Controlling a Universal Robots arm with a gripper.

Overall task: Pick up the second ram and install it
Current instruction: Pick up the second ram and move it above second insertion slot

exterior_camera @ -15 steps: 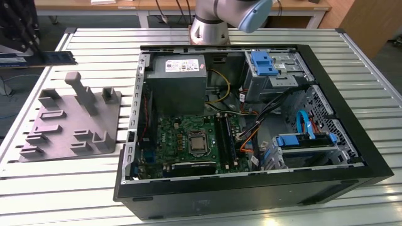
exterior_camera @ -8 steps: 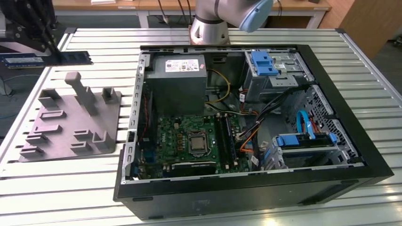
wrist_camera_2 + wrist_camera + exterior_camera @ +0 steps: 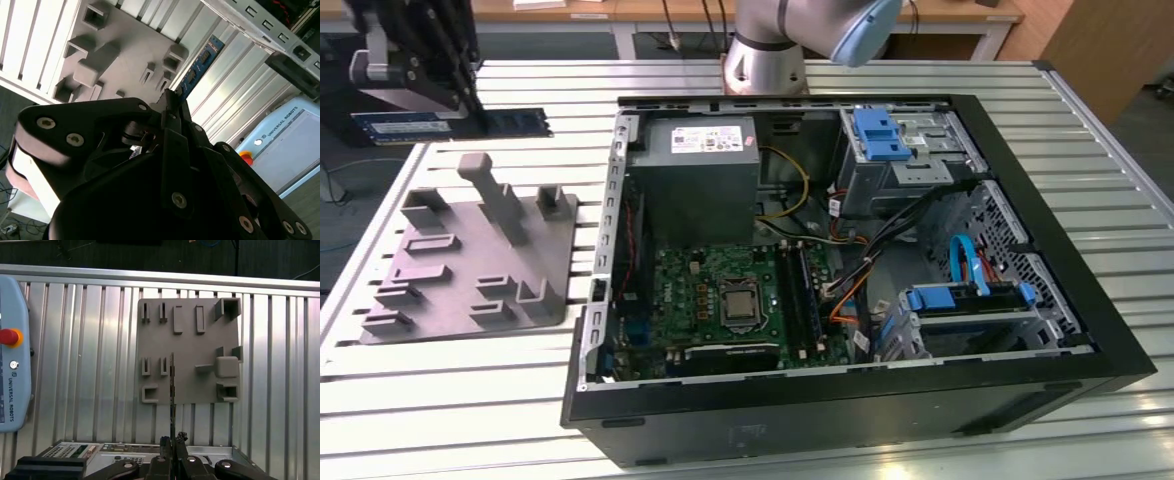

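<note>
Slatted table; tool clamps edge-on second ram

A silver table top of long ribbed aluminium slats spreads across the scene, and its ridges catch bright glare in the second wrist view. Behind it in the exterior view stands a light wooden bench with white legs. A brown wooden panel rises at the exterior view's right. Dark floor lies past the table's edge.
</note>
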